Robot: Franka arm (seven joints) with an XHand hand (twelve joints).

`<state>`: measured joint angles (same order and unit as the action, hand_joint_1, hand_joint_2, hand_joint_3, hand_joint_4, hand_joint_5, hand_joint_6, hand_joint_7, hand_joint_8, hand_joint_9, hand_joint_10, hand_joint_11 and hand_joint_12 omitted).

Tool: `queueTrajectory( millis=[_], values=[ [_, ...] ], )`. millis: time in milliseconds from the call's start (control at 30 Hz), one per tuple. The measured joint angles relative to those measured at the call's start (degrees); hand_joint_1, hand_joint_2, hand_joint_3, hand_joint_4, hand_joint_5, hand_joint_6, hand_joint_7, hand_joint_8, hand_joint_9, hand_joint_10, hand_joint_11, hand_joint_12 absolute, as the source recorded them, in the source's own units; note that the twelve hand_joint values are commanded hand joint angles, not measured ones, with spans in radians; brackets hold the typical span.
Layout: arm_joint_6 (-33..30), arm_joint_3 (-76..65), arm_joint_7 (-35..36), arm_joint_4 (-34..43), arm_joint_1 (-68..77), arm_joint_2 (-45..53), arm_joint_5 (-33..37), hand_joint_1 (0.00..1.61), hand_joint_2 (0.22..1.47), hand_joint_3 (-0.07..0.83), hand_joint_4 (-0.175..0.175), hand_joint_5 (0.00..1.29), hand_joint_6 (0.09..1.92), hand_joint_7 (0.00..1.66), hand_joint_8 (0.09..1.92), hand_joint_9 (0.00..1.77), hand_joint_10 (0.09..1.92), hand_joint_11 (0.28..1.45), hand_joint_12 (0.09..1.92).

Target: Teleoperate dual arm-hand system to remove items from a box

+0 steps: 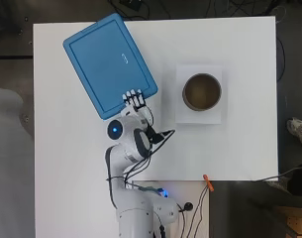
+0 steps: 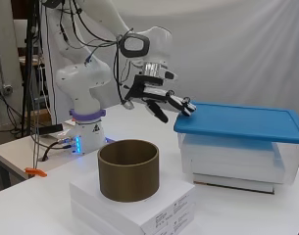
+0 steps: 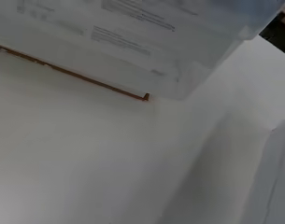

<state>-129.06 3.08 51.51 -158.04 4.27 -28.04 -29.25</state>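
A: While the blue lid [image 1: 109, 64] is still seated on the clear box [image 2: 237, 159], we treat lid removal as the current step — nothing can come out yet.

B: Agreed. We see the hand [image 2: 156, 98] at the lid's near corner, fingers [image 1: 133, 98] extended and relaxed, tips at the lid's edge, gripping nothing.

A: The box sits at the far left of the table [image 1: 239, 144], well apart from the brown cylinder [image 1: 202, 91].

B: Next move, in our judgement — hook the fingertips under the rim and lift.
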Motion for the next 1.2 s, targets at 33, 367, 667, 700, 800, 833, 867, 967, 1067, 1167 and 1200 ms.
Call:
queueTrajectory(
  millis=[33, 367, 667, 700, 800, 833, 867, 967, 1067, 1167, 1200],
  values=[
    [-0.1, 1.2, -3.1, 0.0, 0.1, -0.1, -1.2, 0.54, 1.01, 0.015, -0.043, 0.05, 0.09, 0.03, 0.09, 0.14, 0.09, 0.37, 0.09],
    [3.7, 7.9, -12.6, 2.9, 0.0, 1.3, -5.9, 0.55, 0.98, -0.008, -0.029, 0.03, 0.09, 0.03, 0.09, 0.17, 0.09, 0.38, 0.09],
    [7.5, 6.3, -8.2, 16.1, -0.3, 17.6, 0.9, 1.24, 1.14, 0.004, -0.113, 0.79, 0.98, 0.88, 1.05, 1.05, 0.96, 0.69, 1.03],
    [7.7, 5.7, -5.8, 16.8, -0.4, 18.3, 3.1, 1.30, 1.13, 0.003, -0.140, 0.80, 1.05, 0.89, 1.09, 1.05, 1.01, 0.66, 1.09],
    [8.2, 5.1, 4.1, 18.0, -0.6, 18.3, 7.7, 1.35, 1.15, 0.002, -0.172, 0.75, 1.21, 0.84, 1.20, 1.01, 1.10, 0.61, 1.08],
    [8.3, 5.2, 7.4, 18.2, -0.5, 17.7, 7.8, 1.35, 1.16, 0.002, -0.174, 0.74, 1.23, 0.83, 1.23, 0.99, 1.13, 0.61, 1.09],
    [8.4, 5.6, 9.8, 18.3, -0.3, 16.8, 7.7, 1.36, 1.16, 0.001, -0.175, 0.73, 1.24, 0.82, 1.25, 0.98, 1.16, 0.61, 1.12],
    [9.3, 7.4, 10.0, 20.3, 0.6, 12.8, 8.5, 1.35, 1.17, 0.000, -0.175, 0.73, 1.30, 0.81, 1.25, 0.97, 1.15, 0.61, 1.15],
    [12.9, 9.5, 7.2, 26.6, 1.3, 10.7, 11.4, 1.34, 1.18, 0.000, -0.175, 0.72, 1.46, 0.77, 1.19, 0.95, 1.07, 0.60, 0.90],
    [13.9, 10.0, 12.0, 30.6, 1.8, 11.1, 15.5, 1.34, 1.18, 0.001, -0.175, 0.71, 1.46, 0.77, 1.17, 0.95, 1.08, 0.62, 0.76],
    [14.4, 10.2, 14.5, 31.6, 1.9, 11.6, 16.4, 1.34, 1.19, 0.002, -0.175, 0.67, 1.47, 0.76, 1.20, 0.94, 1.13, 0.62, 0.73]
  ],
)
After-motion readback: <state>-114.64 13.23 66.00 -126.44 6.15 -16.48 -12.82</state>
